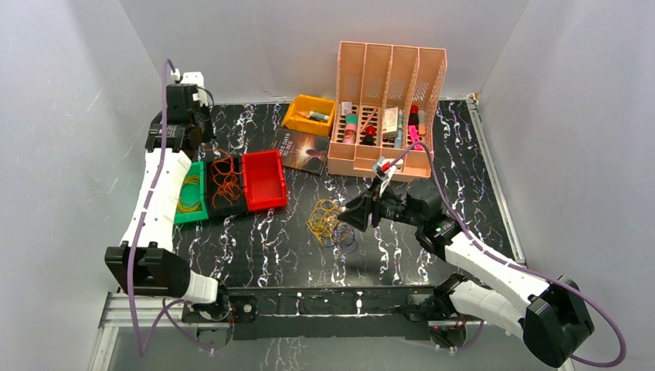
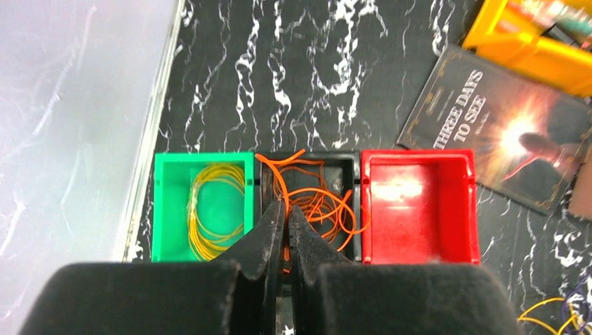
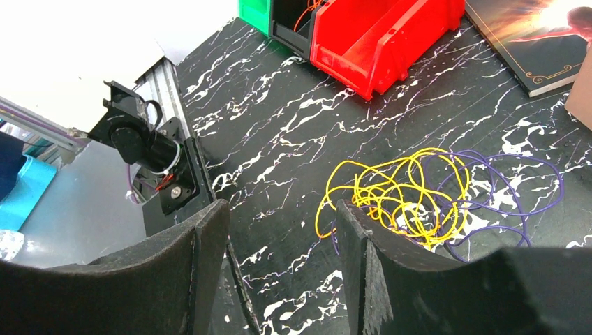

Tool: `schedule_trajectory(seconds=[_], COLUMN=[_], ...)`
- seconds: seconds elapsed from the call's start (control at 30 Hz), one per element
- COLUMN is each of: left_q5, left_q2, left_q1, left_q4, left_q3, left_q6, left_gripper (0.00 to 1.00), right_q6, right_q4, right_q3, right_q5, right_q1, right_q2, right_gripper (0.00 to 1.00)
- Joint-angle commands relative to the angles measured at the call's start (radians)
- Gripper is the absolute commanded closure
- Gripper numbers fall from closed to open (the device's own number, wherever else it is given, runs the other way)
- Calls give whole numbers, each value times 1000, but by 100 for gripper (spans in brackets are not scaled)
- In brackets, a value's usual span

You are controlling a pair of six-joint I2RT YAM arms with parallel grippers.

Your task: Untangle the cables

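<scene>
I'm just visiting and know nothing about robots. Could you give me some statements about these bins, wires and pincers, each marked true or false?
1. The green bin holds a yellow cable coil. True.
2. The red bin holds orange cable. False: it is empty; the orange cable lies in the black bin beside it.
3. The right pincer is open, gripping nothing. True.
4. The left pincer is open wide. False: it is shut.
5. The tangle on the table is all orange. False: it is yellow and purple.

Parted jaws — yellow cables (image 3: 396, 192) tangled with purple cables (image 3: 509, 206) just beyond, red bin (image 3: 377, 35) behind.
</scene>
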Motion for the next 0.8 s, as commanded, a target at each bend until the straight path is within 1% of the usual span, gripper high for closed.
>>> schedule_trajectory(seconds=[0.0,0.27,0.37,0.5,0.63,0.77], left_q5=[-28,-43,-51,-46,-51,-84], left_q2=[-35,-11,-5,-8,-10,-2], left_q1=[9,9,9,9,9,9], left_q4=[-21,-37,-28,4,43,67], left_q3=[89,190,185,117,9,-76], left_q6=[6,15,22,20,14,10], left_gripper=[100,100,100,100,100,100], right_q6=[-11,-8,-8,-8,-7,-7], right_q4=[29,28,31,31,30,30], right_q3=[21,20,22,22,21,21], right_q5=[-9,-5,-5,-6,-6,-6], right_q1=[0,0,0,0,1,0], right_q2=[2,18,22,24,24,27], right_gripper=[34,34,34,34,34,33])
